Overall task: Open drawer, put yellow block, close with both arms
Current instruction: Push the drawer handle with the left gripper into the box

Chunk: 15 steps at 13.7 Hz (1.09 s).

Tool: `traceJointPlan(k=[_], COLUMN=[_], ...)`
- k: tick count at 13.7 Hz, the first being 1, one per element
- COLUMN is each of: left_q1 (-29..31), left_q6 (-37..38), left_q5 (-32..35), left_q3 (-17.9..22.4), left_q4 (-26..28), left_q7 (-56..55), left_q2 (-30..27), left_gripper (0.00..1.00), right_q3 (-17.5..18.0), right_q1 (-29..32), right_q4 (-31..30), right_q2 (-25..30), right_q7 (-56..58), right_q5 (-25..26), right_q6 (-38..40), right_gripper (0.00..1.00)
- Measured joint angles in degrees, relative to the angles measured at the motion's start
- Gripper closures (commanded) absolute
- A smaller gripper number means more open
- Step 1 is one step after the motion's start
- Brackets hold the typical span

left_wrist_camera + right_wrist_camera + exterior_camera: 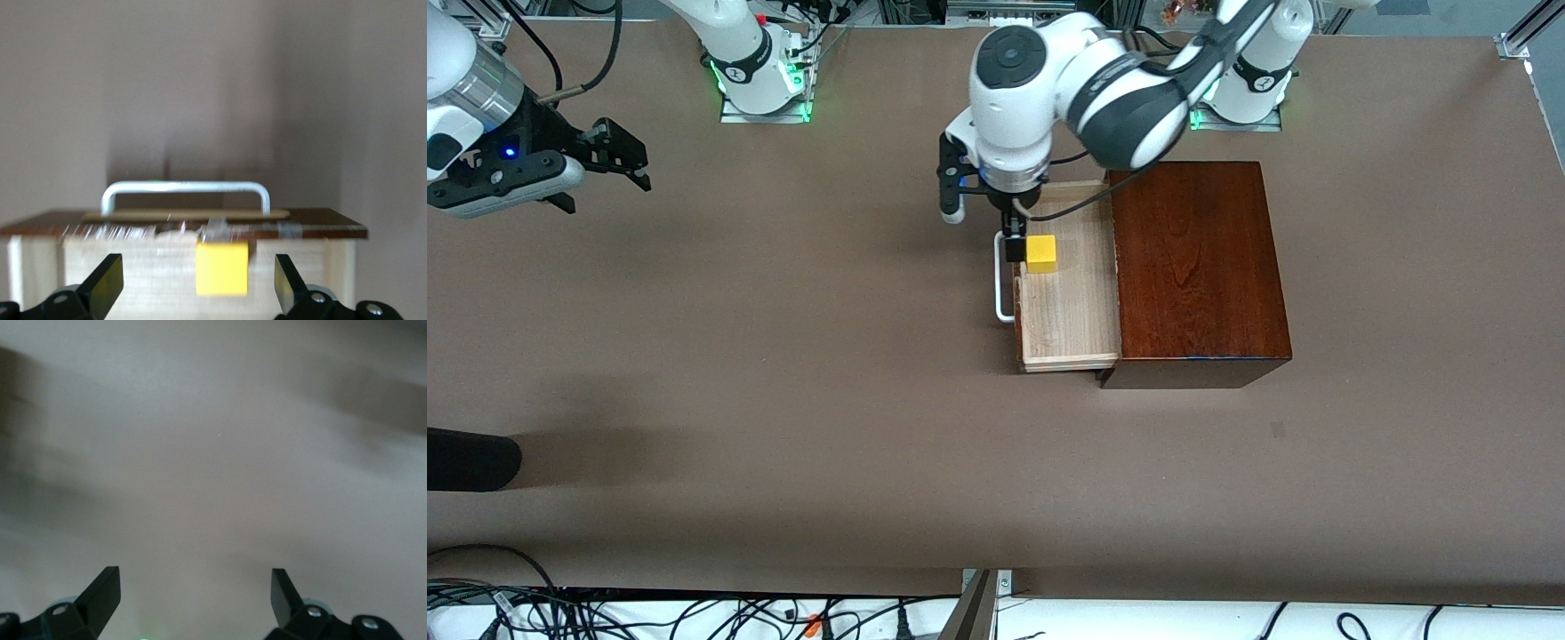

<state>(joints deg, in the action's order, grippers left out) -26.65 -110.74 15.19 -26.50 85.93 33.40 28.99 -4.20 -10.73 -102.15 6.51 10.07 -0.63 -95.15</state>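
Note:
The drawer (1069, 311) is pulled out of the dark wooden box (1197, 267), with its white handle (1002, 286) toward the right arm's end. The yellow block (1040, 253) lies on the tray floor near the drawer front. My left gripper (1026, 242) is open just over the tray, above the block. In the left wrist view the block (222, 268) sits between the spread fingers (107, 280), touching neither, with the handle (185, 189) past it. My right gripper (609, 197) is open and empty, held over the bare table at the right arm's end; its wrist view (193, 577) shows only tabletop.
A black rounded object (467, 459) pokes in at the table's edge on the right arm's end, nearer the front camera. Cables (694, 613) run along the near edge. The brown tabletop (783, 356) spreads between the drawer and the right gripper.

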Motion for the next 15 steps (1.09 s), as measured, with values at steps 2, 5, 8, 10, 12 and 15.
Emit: traceJointPlan(k=[2, 5, 8, 10, 12, 15], left_q1=[-1.6, -2.4, -2.4, -2.4, -2.2, -2.1], left_q6=[-1.6, -2.4, -3.0, -3.0, -3.0, -2.8], left_q5=[2.8, 4.3, 7.3, 8.0, 8.2, 8.2], left_q3=[0.0, 0.2, 0.3, 0.4, 0.5, 0.6], left_q4=[0.0, -0.1, -0.1, -0.1, -0.2, -0.3], left_q7=[-0.1, -0.8, -1.1, -1.2, -1.4, -2.1], left_q2=[3.5, 6.1, 7.2, 7.6, 7.6, 7.6], left_gripper=[0.0, 0.0, 0.0, 0.0, 0.0, 0.0], right_q3=[0.0, 0.0, 0.0, -0.1, -0.1, -1.1], right_q1=[0.0, 0.0, 0.0, 0.0, 0.0, 0.1], right_q4=[0.0, 1.2, 3.2, 3.5, 3.5, 3.6], right_q2=[-0.3, -1.1, -2.1, -2.4, -2.5, -2.6], right_q7=[-1.4, -1.4, -1.4, -1.4, -1.4, -1.4], right_q5=[0.0, 0.0, 0.0, 0.0, 0.0, 0.0], right_q6=[-0.3, -0.7, -0.7, -0.7, -0.7, -0.7], right_gripper=[0.0, 0.0, 0.0, 0.0, 0.0, 0.0])
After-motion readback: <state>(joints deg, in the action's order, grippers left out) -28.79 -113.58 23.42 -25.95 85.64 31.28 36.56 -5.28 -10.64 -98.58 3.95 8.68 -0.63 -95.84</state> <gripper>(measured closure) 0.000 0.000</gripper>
